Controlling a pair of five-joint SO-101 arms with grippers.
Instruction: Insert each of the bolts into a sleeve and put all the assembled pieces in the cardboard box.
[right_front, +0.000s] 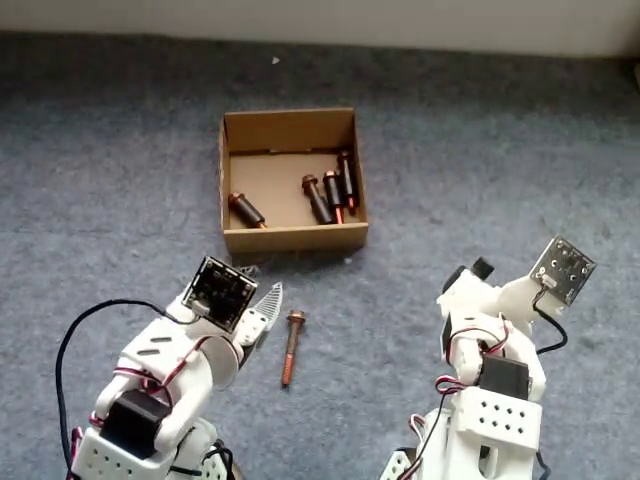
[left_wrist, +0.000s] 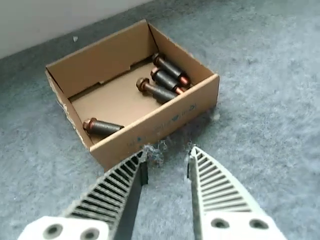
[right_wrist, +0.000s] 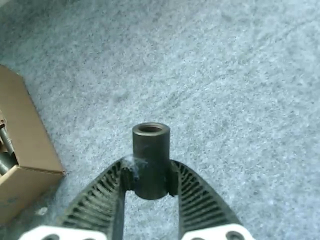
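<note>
One loose bolt (right_front: 291, 347) on the carpet (right_front: 120, 180) in the high view, a little in front of the front wall of the box (right_front: 292, 239). Long axis almost straight toward that wall, head at the box end. Just beside the bolt, on its left, the left gripper (right_front: 258, 305), clearly the nearer one. Inside the box, toward the far edge of the carpet, four assembled pieces (right_front: 325, 195): three together at the right wall, one alone near the front left corner. Well apart from the bolt, to the right, the right gripper (right_front: 470, 280) with a dark sleeve (right_front: 483, 267) at its tip.

From the left wrist: left gripper (left_wrist: 168, 152) with jaws parted moderately, nothing between them, pointing at the front wall of the box (left_wrist: 150, 127).

From the right wrist: right gripper (right_wrist: 149, 171) closed firmly on the sleeve (right_wrist: 151, 155), held upright, open bore facing away from the jaws; a corner of the box (right_wrist: 25, 155) near.

Probably next: pick-up of the bolt by the left gripper, across the shank, then alignment of the long axis with the bore.
</note>
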